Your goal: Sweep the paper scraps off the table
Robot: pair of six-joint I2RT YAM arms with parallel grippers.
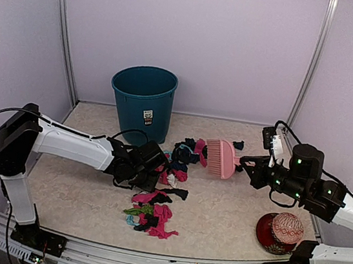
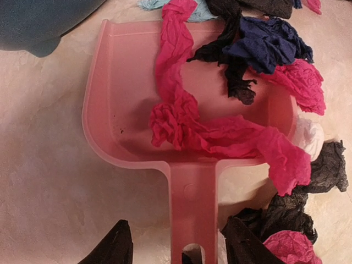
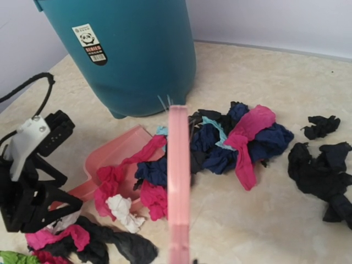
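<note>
Pink dustpan handle (image 2: 192, 192) is lying between my left gripper's (image 2: 177, 234) parted fingers, untouched; my right gripper (image 1: 250, 166) is clenching the brush (image 1: 220, 157); paper scraps (image 1: 152, 215) are littering the table (image 1: 231, 207) before the teal bin (image 1: 143, 101).

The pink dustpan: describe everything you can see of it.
Pale pink translucent plastic dustpan, lying flat on the table, mouth toward the scrap pile. Magenta, black and navy paper scraps lie in it and over its lip. Its flat slotted handle sits between the left tool's open jaws, not yet gripped.
</note>
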